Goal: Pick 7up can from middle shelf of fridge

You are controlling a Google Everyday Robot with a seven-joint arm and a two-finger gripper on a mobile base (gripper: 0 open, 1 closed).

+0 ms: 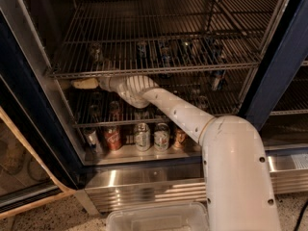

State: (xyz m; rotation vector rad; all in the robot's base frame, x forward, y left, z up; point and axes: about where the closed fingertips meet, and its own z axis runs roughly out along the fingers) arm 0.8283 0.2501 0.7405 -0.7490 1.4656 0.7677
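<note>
The fridge [29,81] stands open with several wire racks. My gripper [91,83] is inside at the left, just under the front rail of the upper rack [192,67] and above the middle shelf [91,124]. My white arm [173,112] reaches in from the lower right. A pale can [96,53], which may be the 7up can, shows dimly through the upper rack's rods just behind the gripper. I cannot tell whether the gripper touches it.
Several other cans [166,49] show through the upper rack, and a blue can [216,79] stands at the right. A red can [113,138] and green-white cans [142,136] stand on the bottom level. A clear plastic bin [154,218] sits in front.
</note>
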